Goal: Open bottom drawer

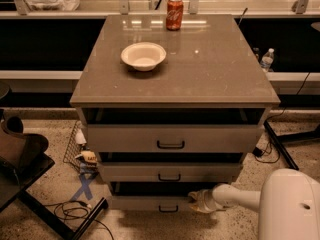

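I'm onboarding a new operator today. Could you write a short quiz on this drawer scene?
1. True or false: the claw rests on the cabinet top.
2. What stands at the back of that top? A) red can B) kettle C) book
3. How many drawers sit under that top?
Key: 1 false, it is low at the bottom drawer, right of its handle; 2 A; 3 three.

One camera, fairly near, looked down from above and behind the hand (201, 202), which lay at the bottom drawer (145, 204) front, counter (210, 69) beyond.
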Available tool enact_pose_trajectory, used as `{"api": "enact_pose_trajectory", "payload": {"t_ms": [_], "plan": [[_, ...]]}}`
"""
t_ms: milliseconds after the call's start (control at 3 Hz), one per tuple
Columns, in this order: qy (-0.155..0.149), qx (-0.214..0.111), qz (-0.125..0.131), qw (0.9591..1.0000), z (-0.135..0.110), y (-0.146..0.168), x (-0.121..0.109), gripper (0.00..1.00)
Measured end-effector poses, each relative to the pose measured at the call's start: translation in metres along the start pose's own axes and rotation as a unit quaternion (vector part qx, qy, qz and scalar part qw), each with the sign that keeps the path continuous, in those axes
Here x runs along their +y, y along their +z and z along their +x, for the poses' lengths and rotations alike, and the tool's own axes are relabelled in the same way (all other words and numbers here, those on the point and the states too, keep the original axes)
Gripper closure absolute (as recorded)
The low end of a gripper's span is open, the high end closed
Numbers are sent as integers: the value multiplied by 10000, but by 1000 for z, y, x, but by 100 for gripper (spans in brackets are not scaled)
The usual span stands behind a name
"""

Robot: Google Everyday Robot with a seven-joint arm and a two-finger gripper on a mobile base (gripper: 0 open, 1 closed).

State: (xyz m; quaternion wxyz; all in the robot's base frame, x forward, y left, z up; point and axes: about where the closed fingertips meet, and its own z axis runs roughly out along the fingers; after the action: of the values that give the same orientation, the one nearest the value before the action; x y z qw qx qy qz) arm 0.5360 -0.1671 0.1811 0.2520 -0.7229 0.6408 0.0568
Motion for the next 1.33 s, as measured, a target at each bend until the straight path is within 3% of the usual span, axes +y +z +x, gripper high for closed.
{"api": "enact_pose_trajectory", "payload": {"t_ms": [333, 1333], "plan": [[0, -5, -6, 10000, -1, 1, 1, 85], [0, -6, -8, 10000, -1, 1, 1, 16]]}}
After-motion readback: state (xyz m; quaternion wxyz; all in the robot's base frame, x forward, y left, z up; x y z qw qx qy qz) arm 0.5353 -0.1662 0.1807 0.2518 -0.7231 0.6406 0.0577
